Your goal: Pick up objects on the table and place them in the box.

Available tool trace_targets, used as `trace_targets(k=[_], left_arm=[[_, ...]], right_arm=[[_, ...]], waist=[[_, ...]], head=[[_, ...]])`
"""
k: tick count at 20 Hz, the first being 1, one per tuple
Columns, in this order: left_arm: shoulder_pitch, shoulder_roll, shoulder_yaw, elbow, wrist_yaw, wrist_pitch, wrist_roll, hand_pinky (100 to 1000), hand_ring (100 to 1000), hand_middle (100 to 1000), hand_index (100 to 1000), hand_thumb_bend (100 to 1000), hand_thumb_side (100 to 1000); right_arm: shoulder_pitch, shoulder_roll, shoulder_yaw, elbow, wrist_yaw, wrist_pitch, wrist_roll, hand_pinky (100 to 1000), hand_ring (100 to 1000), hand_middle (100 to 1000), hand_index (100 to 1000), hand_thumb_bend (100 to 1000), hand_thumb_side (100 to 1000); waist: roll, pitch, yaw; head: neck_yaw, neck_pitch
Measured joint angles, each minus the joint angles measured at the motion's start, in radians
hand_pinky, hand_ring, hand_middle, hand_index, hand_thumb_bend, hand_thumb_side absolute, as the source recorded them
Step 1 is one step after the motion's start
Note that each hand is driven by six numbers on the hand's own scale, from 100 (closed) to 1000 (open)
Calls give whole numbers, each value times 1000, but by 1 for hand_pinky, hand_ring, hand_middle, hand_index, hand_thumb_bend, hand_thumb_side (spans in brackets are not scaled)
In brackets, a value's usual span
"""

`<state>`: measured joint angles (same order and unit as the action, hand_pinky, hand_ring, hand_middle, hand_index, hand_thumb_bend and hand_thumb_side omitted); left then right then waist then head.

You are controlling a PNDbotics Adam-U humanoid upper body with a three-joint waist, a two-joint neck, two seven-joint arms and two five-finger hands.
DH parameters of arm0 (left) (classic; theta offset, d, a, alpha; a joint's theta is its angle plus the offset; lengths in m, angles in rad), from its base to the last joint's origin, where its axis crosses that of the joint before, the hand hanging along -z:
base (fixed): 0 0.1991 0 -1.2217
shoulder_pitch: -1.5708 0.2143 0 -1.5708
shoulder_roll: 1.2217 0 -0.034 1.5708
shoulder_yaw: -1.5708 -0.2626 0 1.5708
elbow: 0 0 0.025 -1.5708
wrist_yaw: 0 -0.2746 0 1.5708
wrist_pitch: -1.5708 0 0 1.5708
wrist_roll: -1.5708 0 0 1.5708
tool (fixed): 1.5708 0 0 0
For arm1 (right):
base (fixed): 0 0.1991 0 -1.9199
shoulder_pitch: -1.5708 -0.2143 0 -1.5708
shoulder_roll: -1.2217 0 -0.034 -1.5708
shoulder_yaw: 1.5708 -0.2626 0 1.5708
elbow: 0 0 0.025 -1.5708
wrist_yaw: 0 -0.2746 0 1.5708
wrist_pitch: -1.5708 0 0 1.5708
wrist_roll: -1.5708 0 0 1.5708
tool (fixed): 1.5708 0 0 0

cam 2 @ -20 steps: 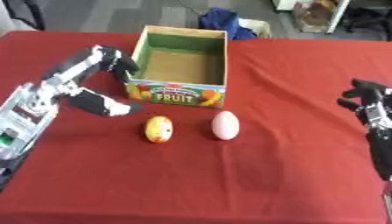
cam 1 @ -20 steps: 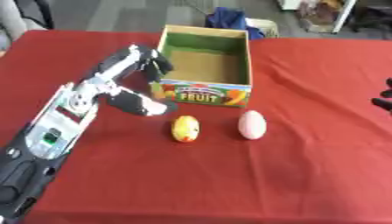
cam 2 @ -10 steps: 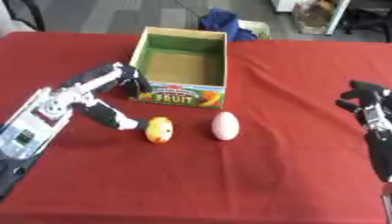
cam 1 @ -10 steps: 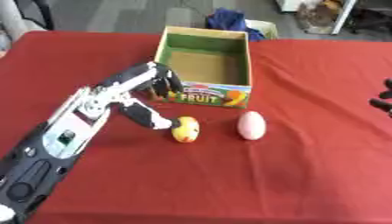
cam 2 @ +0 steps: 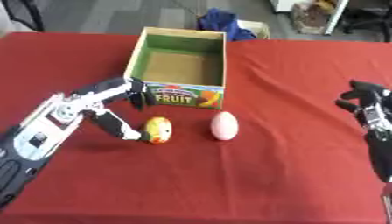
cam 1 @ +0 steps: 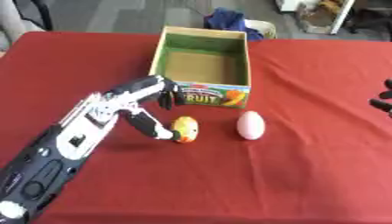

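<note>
on the red cloth-covered table (cam 1: 306, 175): open green-lined cardboard fruit box (cam 1: 204, 65); left hand (cam 1: 141, 103) spread and released, thumb tip against yellow-orange egg-shaped object (cam 1: 184, 129); right hand (cam 2: 366, 105) relaxed at right edge; pale pink egg (cam 1: 250, 125) just beside the yellow one.

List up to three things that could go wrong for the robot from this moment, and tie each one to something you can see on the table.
1. The left hand meets the yellow-and-orange egg-shaped object with only its thumb, so the rounded object may roll away before the fingers close.
2. The pale pink egg-shaped object lies just beside it and could be knocked.
3. The fingers hang close to the front wall of the open cardboard fruit box and might shove it.
</note>
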<state>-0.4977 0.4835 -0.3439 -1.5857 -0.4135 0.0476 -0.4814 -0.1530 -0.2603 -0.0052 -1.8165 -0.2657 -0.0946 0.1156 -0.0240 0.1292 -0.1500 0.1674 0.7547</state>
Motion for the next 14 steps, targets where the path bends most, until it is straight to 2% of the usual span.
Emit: trace_targets(k=[14], left_arm=[[-25, -41, -29, 113, -75, -27, -12, 616, 575, 594, 713, 593, 100]], right_arm=[[0, 0, 5, 0, 0, 2, 2, 810, 1000, 592, 742, 100, 485]], waist=[[0, 0, -5]], head=[[7, 0]])
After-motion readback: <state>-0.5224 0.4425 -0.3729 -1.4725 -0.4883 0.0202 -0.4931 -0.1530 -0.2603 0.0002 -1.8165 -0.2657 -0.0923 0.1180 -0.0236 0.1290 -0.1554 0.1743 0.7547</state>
